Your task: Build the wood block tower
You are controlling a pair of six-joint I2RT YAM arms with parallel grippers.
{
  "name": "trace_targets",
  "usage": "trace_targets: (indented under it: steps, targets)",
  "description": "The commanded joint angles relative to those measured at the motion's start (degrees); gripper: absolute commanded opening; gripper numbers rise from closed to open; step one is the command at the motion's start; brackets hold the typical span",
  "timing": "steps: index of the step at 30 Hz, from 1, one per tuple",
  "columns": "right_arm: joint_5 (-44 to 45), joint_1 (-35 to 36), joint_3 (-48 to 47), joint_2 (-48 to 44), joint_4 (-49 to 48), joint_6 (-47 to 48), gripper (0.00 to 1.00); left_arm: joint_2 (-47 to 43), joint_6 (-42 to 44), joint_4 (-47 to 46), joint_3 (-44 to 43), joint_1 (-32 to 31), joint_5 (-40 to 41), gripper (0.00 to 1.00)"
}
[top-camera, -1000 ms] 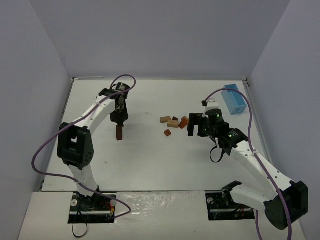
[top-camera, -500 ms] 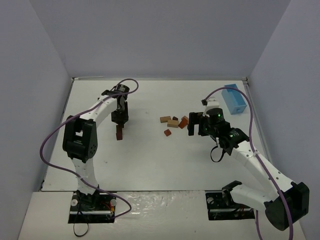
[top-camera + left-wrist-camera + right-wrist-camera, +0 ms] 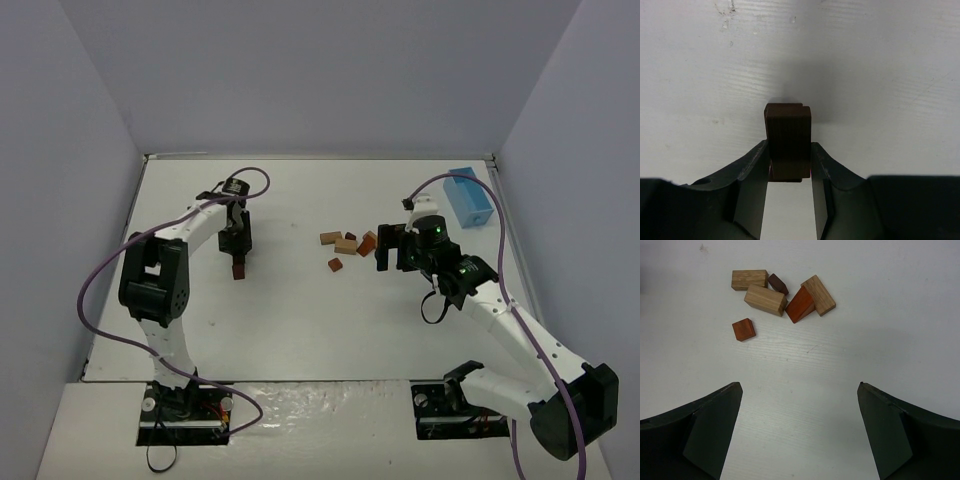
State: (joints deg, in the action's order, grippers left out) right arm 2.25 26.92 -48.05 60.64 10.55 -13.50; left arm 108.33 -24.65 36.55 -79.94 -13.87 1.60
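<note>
The left end effector [image 3: 789, 150] is clamped on a dark brown block [image 3: 788, 132], the top piece of the wood block tower [image 3: 238, 268], which stands directly beneath its fingertips on the white bench [image 3: 300, 320]. A reddish edge shows under the dark block, so it appears seated on a lower piece. To finish this placement well, the fingers [image 3: 752, 165] should part slowly and evenly, then lift straight up, so neither side drags the block sideways. The right end effector [image 3: 799, 387] hangs with jaws spread wide and holds nothing. The loose wood blocks [image 3: 765, 300] lie clustered just ahead of it, a reddish cube [image 3: 744, 330] nearest.
</note>
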Motion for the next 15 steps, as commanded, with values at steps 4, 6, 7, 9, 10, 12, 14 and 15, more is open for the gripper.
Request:
trace_targets:
  steps: [4,6,7,9,10,12,14,15]
  targets:
    - [-0.1,-0.4,-1.7,-0.2,-1.9,0.5,0.98,-5.1,1.1,-2.6,-0.1,1.1,-1.0,0.0]
    - [-0.1,-0.4,-1.7,-0.2,-1.9,0.6,0.97,-5.1,1.2,-2.6,0.1,1.1,-1.2,0.0]
    - [-0.1,-0.4,-1.7,-0.3,-1.9,0.7,0.97,-5.1,1.2,-2.6,0.3,1.0,-1.3,0.0]
    - [-0.1,-0.4,-1.6,-0.3,-1.9,0.6,0.97,-4.9,1.2,-2.5,0.3,1.2,-1.5,0.0]
    - [-0.2,-0.4,-1.6,-0.4,-1.9,0.6,0.97,-4.8,1.4,-2.5,0.3,1.2,-1.5,0.0]
    - [-0.2,-0.4,-1.6,-0.4,-1.9,0.6,0.97,-4.6,1.7,-2.5,0.3,1.2,-1.6,0.0]
    - [-0.3,-0.4,-1.4,-0.4,-1.9,0.6,0.97,-4.7,2.0,-2.5,0.5,1.2,-1.6,0.0]
    - [-0.4,-0.4,-1.4,-0.6,-1.9,0.6,0.97,-4.7,2.3,-2.6,0.5,1.3,-1.6,0.0]
